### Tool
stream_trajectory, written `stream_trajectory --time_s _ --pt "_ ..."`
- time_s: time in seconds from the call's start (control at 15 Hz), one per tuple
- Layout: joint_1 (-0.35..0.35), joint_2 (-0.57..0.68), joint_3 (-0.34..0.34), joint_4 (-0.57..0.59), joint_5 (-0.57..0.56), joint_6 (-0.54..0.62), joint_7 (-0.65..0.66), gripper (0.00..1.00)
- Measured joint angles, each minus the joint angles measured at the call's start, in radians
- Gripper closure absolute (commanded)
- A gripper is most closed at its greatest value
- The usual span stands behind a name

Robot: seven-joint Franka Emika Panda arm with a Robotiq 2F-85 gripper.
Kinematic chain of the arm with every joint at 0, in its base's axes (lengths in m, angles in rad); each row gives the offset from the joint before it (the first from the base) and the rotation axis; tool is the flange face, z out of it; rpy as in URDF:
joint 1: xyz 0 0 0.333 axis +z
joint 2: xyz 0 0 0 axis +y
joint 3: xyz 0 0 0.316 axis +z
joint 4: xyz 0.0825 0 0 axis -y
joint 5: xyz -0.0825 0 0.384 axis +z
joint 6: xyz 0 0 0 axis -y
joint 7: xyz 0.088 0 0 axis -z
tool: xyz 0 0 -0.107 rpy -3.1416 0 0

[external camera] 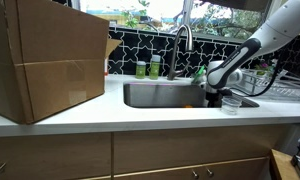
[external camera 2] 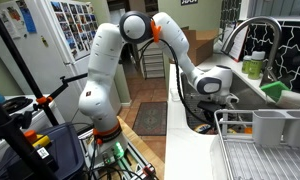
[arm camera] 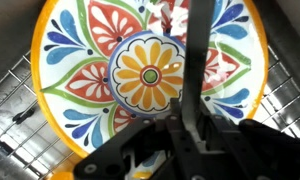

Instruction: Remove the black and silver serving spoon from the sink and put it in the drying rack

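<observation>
- The spoon hung over the sink's plate, its long axis running from the claw straight to the wrist view's top edge.
- The claw was closed on its handle.
- Only the wrist view showed spoon and plate clearly. An exterior view showed the claw at the sink's rim.
- The rack stood just beside the sink.

No text can be read in any view. In an exterior view a dark sign at the top edge bears white marks, cut off and too blurred to make out. The papers on the refrigerator door and the labels on the green bottles by the faucet are too small to read.
</observation>
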Motion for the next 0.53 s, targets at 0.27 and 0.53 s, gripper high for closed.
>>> stream_trajectory --time_s 0.27,0.53 --pt "0.000 -0.019 0.004 -0.012 0.020 0.002 0.000 0.95" --pt "0.000 -0.019 0.015 -0.029 0.052 0.064 0.000 0.95"
